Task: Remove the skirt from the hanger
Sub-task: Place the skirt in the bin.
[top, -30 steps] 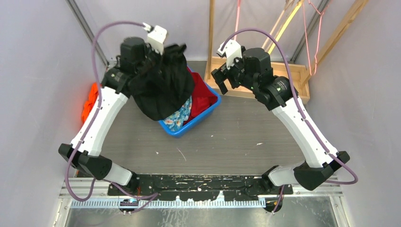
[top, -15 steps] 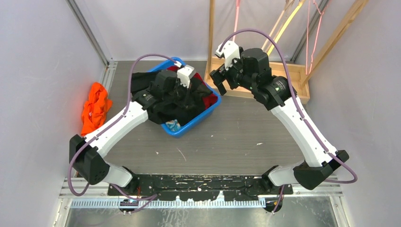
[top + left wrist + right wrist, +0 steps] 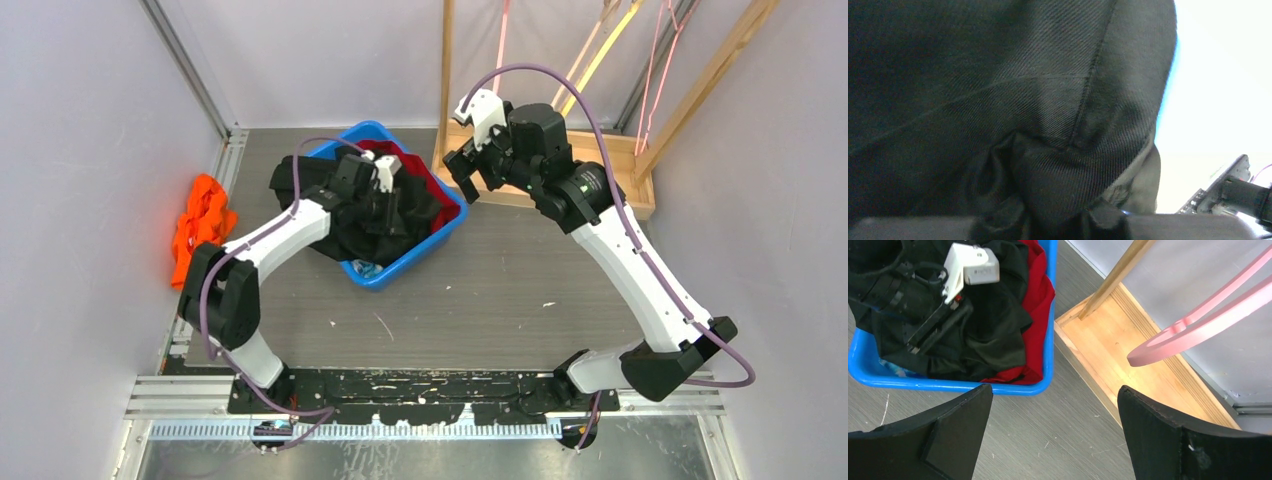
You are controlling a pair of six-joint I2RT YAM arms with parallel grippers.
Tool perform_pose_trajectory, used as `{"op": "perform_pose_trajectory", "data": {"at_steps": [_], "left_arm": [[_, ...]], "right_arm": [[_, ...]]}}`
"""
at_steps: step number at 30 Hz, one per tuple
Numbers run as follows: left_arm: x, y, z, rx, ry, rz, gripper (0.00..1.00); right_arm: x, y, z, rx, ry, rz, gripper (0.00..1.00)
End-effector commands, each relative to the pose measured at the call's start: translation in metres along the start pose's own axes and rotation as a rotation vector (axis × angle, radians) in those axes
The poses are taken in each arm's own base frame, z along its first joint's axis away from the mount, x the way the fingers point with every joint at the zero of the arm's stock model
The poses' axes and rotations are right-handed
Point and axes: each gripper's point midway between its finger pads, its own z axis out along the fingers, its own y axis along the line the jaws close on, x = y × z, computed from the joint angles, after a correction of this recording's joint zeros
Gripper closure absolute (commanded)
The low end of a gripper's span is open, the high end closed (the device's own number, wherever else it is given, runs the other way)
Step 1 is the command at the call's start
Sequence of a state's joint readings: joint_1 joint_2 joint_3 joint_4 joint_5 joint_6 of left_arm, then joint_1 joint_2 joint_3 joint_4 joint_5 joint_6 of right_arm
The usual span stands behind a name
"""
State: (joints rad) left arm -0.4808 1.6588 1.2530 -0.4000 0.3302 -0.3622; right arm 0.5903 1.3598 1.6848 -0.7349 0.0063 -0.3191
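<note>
The black skirt (image 3: 302, 178) lies bunched in the blue basket (image 3: 400, 272), off any hanger. My left gripper (image 3: 393, 203) is down in the basket, opening on a fold of the skirt. In the left wrist view the black twill (image 3: 1023, 100) fills the frame, loose between my left gripper's (image 3: 1053, 216) fingertips. My right gripper (image 3: 466, 176) is open and empty, hovering over the floor beside the basket's right rim. Its view shows the skirt (image 3: 998, 335), the basket (image 3: 1050, 340) and a bare pink hanger (image 3: 1193, 330) between wide-spread fingers (image 3: 953, 425).
A red garment (image 3: 1035, 305) and a floral cloth (image 3: 365, 268) lie in the basket under the skirt. An orange cloth (image 3: 200, 225) lies at the left wall. A wooden rack base (image 3: 620, 165) with uprights and several hangers (image 3: 655, 60) stands at the back right.
My left arm has swung down from high up and lowered the black skirt into the blue basket. The right gripper has stayed almost still, open.
</note>
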Motion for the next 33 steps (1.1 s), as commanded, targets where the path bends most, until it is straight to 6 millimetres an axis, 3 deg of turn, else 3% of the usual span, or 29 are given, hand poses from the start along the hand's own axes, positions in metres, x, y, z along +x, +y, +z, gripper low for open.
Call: {"op": "perform_pose_trajectory", "data": {"at_steps": [1, 2, 4, 12, 15, 16, 17, 19, 20, 25, 29, 33], "left_arm": [[-0.025, -0.059, -0.028, 0.166, -0.094, 0.070, 0.25], [-0.030, -0.060, -0.036, 0.151, -0.110, 0.095, 0.09], [-0.037, -0.058, -0.052, 0.105, -0.136, 0.131, 0.01], [-0.067, -0.029, -0.111, -0.158, -0.288, 0.220, 0.01], [-0.081, -0.010, -0.124, -0.241, -0.323, 0.231, 0.00], [-0.085, -0.004, -0.125, -0.255, -0.327, 0.230, 0.05], [-0.090, 0.002, -0.125, -0.265, -0.330, 0.226, 0.22], [-0.100, 0.021, -0.124, -0.316, -0.346, 0.195, 0.94], [-0.104, 0.030, -0.121, -0.342, -0.348, 0.184, 0.99], [-0.122, 0.064, -0.091, -0.370, -0.357, 0.159, 1.00], [-0.128, 0.087, -0.052, -0.339, -0.330, 0.104, 1.00], [-0.082, 0.104, 0.004, -0.283, -0.128, 0.055, 1.00]], "right_arm": [[-0.015, -0.006, -0.002, 0.029, -0.051, -0.017, 0.00], [-0.015, -0.006, -0.002, 0.029, -0.051, -0.017, 0.00], [-0.014, -0.006, 0.000, 0.029, -0.048, -0.015, 0.00], [-0.014, -0.006, 0.003, 0.031, -0.047, -0.008, 0.00], [-0.013, -0.005, 0.005, 0.027, -0.043, -0.005, 0.00], [-0.013, -0.004, 0.006, 0.024, -0.044, -0.005, 0.00], [-0.013, -0.004, 0.006, 0.023, -0.044, -0.005, 0.00], [-0.014, -0.003, 0.007, 0.019, -0.044, -0.004, 0.00], [-0.014, -0.002, 0.007, 0.017, -0.045, -0.005, 0.00], [-0.014, 0.000, 0.009, 0.009, -0.043, -0.006, 0.00], [-0.011, 0.000, 0.011, 0.006, -0.031, -0.014, 0.00], [-0.008, -0.001, 0.010, 0.011, -0.020, -0.026, 0.00]]}}
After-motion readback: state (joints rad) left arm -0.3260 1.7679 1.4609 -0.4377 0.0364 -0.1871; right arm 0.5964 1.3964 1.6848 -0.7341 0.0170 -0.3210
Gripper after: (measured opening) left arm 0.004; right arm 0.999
